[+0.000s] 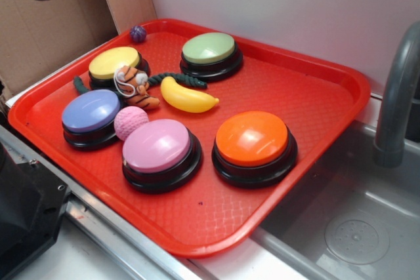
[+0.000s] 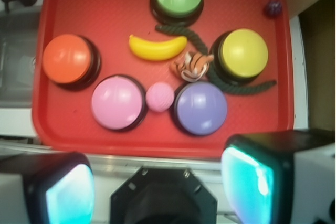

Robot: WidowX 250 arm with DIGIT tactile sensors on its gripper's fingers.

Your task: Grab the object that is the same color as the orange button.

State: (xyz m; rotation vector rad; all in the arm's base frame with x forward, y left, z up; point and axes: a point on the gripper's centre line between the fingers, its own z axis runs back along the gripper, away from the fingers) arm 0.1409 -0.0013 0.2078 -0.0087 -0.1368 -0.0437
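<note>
Tiger (image 1: 136,86) wedged between banana (image 1: 187,96) and yellow button (image 1: 115,63)

Trays: one red tray (image 1: 315,77) is seen.
Dome buttons: five are counted, namely one orange button (image 1: 252,139), one pink-topped button (image 1: 157,147), one purple-topped button (image 1: 90,111), one yellow-topped button (image 1: 113,63) and one green-topped button (image 1: 209,48).
Plush tigers: one small orange plush tiger (image 1: 134,83) is counted.
Bananas: one yellow banana (image 1: 187,96).
Balls: two, a pink textured ball (image 1: 130,122) and a small purple ball (image 1: 138,33).
Ropes: one dark green rope (image 1: 180,80) is made out.
Gripper fingers: two (image 2: 249,179) are visible in the wrist view.
</note>
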